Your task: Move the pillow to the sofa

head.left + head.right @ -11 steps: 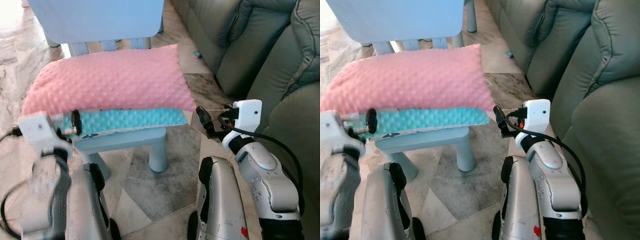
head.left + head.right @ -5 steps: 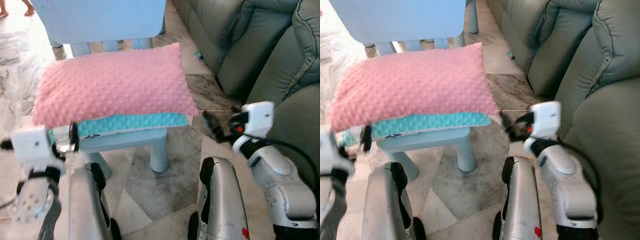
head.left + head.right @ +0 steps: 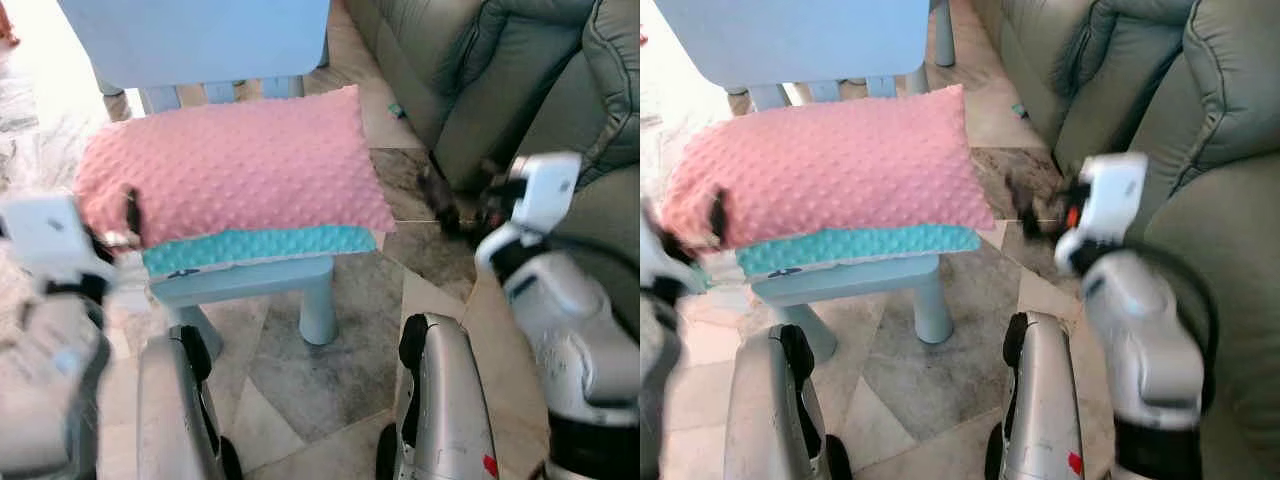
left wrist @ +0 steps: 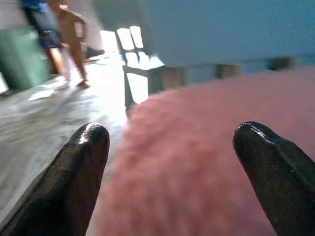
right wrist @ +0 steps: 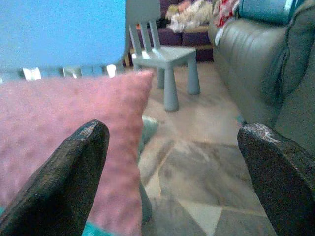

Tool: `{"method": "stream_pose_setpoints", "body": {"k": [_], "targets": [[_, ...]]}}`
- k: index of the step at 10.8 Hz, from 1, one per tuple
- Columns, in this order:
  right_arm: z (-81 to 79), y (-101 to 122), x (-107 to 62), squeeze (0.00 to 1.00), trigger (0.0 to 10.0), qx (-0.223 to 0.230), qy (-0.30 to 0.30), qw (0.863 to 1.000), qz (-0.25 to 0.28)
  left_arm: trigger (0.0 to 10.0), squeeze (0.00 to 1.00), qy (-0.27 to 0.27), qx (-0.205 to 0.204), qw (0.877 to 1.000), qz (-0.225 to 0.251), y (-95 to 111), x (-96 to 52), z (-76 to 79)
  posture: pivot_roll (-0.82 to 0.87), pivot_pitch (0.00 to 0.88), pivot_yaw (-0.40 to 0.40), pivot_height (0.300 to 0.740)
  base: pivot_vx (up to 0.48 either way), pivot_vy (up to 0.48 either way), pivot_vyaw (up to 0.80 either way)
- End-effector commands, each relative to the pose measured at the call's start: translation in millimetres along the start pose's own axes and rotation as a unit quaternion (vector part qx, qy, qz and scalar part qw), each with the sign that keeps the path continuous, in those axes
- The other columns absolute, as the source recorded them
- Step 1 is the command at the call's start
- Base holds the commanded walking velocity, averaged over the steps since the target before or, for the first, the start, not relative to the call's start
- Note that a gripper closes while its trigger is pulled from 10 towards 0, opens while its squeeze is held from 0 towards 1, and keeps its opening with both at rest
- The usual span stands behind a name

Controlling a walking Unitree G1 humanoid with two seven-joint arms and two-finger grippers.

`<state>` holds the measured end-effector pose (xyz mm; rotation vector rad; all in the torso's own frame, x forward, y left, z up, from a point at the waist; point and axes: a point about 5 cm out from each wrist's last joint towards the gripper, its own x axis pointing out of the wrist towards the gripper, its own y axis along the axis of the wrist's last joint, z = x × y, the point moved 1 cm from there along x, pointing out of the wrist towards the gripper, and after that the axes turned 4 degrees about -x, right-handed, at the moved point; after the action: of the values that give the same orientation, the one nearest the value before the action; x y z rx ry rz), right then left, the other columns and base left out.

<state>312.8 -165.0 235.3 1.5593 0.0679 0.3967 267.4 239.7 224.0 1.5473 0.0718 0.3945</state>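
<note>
A pink dimpled pillow with a teal underside lies flat on the seat of a small light-blue chair. My left gripper is raised at the pillow's left end, open, with the pink surface spreading ahead between its fingers. Blurred by motion, my right gripper hangs open off the pillow's right end, above the floor in front of the sofa. In the right wrist view the pillow's corner lies beside one finger. Neither gripper holds anything.
The grey-green sofa runs along the right side, close to the chair. The chair's blue backrest rises behind the pillow. A second small chair stands farther off, and a person's legs are across the room. Marble floor lies below.
Both arms have risen. The left gripper climbed from below the pillow's front-left corner to its left end. The right gripper swung up and away toward the sofa.
</note>
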Motion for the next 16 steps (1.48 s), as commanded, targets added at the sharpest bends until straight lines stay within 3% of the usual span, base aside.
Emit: {"method": "stream_pose_setpoints", "body": {"k": [1,3,5,7,8,11,14,16], "targets": [[6.2,0,2.6,0.00,10.0,0.009,-0.009,1.000,0.001,10.0,0.00,0.048,-0.019,0.998,-0.029,-9,6.9,-18.4,-0.03,0.147,-0.009,0.359,0.000,0.000,0.00],[7.6,4,18.9,0.00,10.0,0.033,0.016,0.999,0.006,10.0,0.00,0.084,-0.034,0.995,-0.049,-20,26.7,-41.8,-0.03,0.157,-0.012,0.359,0.000,0.000,0.00],[2.2,4,41.3,0.00,10.0,0.093,0.077,0.993,0.000,10.0,0.00,0.090,-0.095,0.988,-0.076,-37,45.4,-51.0,-0.02,0.179,-0.017,0.359,0.000,0.000,0.00],[-8.2,3,59.4,0.00,10.0,0.134,0.136,0.982,-0.010,10.0,0.00,0.060,-0.128,0.988,-0.067,-34,67.6,-41.4,-0.02,0.216,-0.020,0.359,0.000,0.000,0.00],[-8.3,0,71.9,0.00,10.0,0.148,0.141,0.979,-0.019,10.0,0.00,0.045,-0.127,0.989,-0.065,-31,79.3,-36.4,-0.03,0.235,-0.016,0.359,0.000,0.000,0.00],[-17.0,-11,100.4,0.00,10.0,0.151,0.139,0.978,-0.046,10.0,0.00,-0.007,-0.192,0.978,-0.075,-23,106.3,-15.5,-0.01,0.280,-0.012,0.359,0.000,0.000,0.00],[-33.9,-11,120.1,0.00,10.0,0.179,0.143,0.972,-0.051,10.0,0.00,-0.026,-0.222,0.969,-0.105,-30,117.9,4.8,-0.01,0.300,-0.007,0.359,0.000,0.000,0.00],[-40.4,-14,126.1,0.00,10.0,0.184,0.138,0.971,-0.059,10.0,0.00,0.001,-0.230,0.963,-0.137,-38,122.7,0.9,0.00,0.305,-0.002,0.359,0.000,0.000,0.00]]}}
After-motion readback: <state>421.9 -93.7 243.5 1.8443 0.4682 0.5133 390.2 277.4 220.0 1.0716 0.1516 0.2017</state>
